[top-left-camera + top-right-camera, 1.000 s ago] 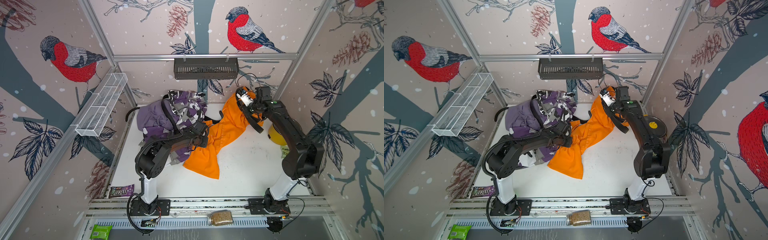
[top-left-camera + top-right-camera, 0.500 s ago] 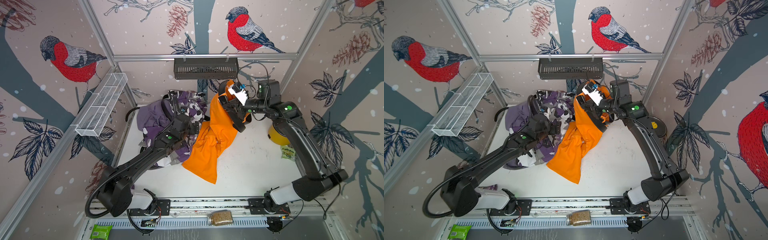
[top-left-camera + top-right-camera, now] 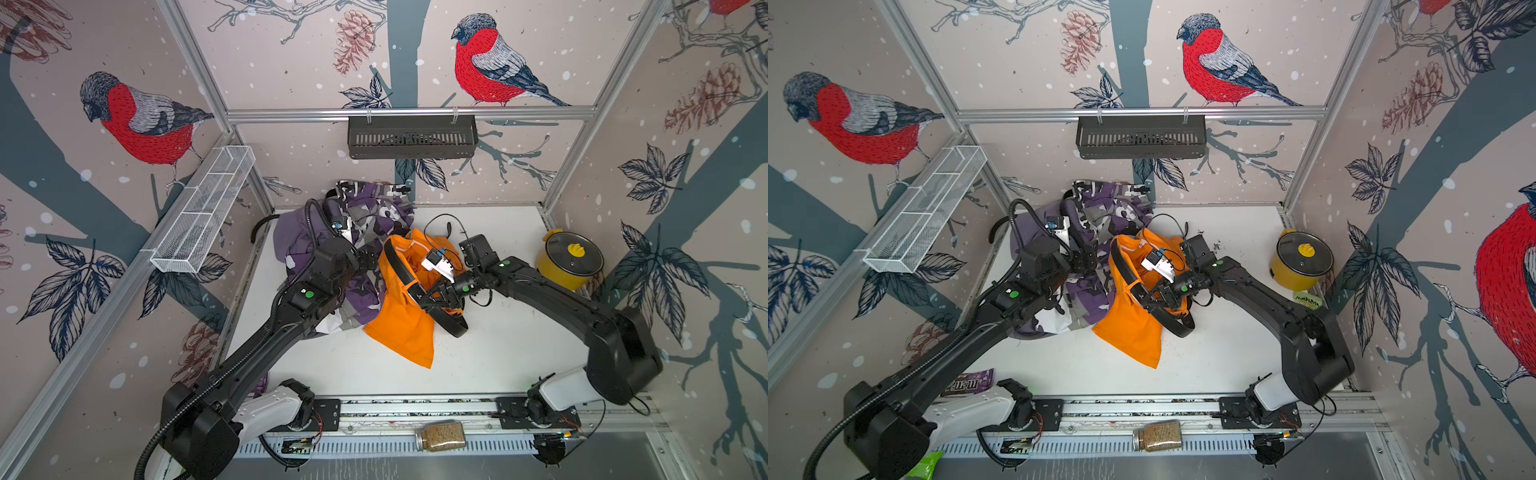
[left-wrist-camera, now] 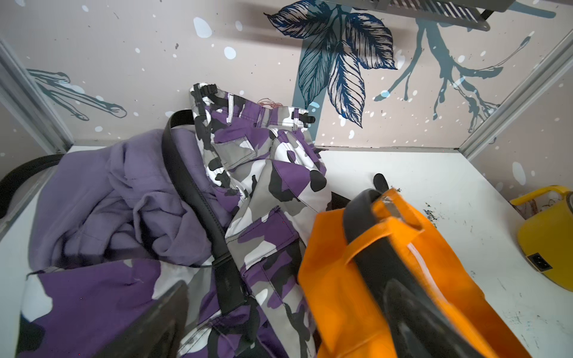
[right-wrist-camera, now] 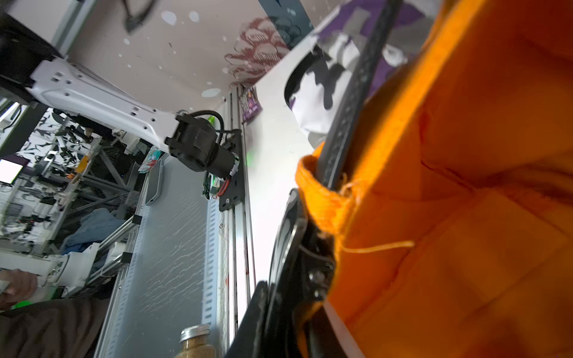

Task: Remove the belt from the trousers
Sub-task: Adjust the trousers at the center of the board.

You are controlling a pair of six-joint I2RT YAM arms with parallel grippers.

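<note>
The bright orange cloth trousers lie mid-bench against the purple-white-grey-black camouflage trousers, heaped on the plain lilac-purple trousers toward the back left corner with a second black belt across them. The right jaws pinch the wide black belt, threaded through an orange waistband loop; the left jaws stand spread over the camouflage cloth beside it. The white bench shows open surface in front and rightward up to the yellow lidded pot by the bird-papered right wall.

Yellow lidded pot stands upright; a jar lies sideways.
</note>
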